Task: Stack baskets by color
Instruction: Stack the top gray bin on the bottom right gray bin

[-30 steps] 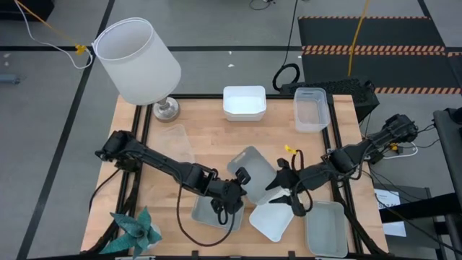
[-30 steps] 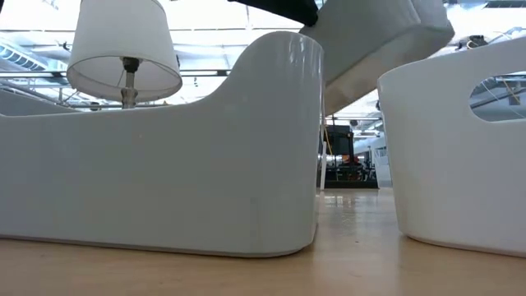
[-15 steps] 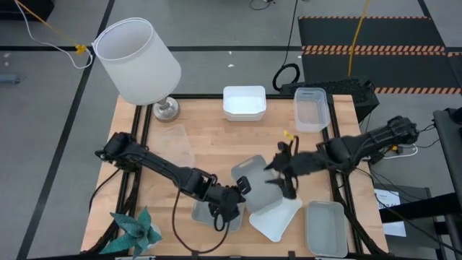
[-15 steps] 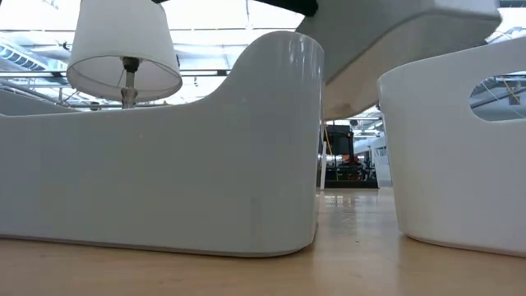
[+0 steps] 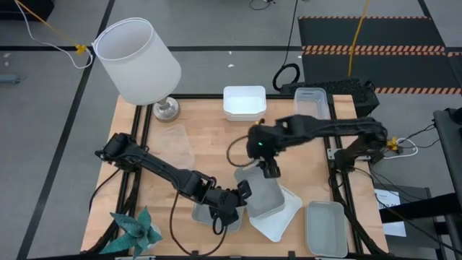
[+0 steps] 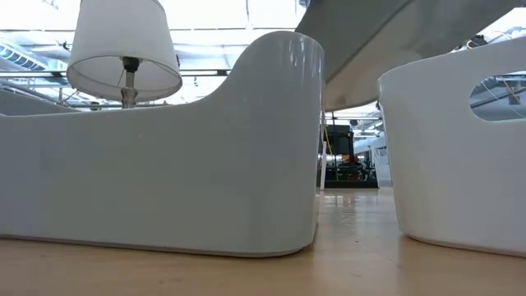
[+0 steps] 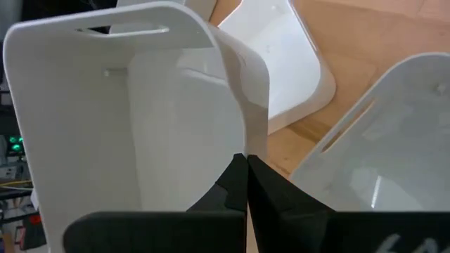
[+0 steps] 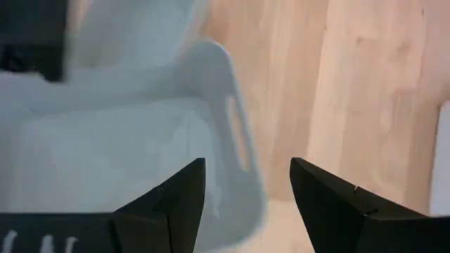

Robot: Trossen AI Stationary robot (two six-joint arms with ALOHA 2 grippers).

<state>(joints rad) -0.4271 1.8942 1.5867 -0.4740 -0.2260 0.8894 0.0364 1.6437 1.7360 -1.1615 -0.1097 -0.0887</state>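
roughly seven baskets (image 5: 244, 102), one lamp (image 5: 138, 61)

No readable text, labels, brands or numbers in any view.

Overhead camera is looking down at a slant on the whole bench (image 5: 216, 137). Low camera is sitting at bench level, pressed close against white baskets (image 6: 164, 156), facing the lamp (image 6: 123, 49), which both are sharing. Each wrist camera is peering past its own fingers at nearby baskets.
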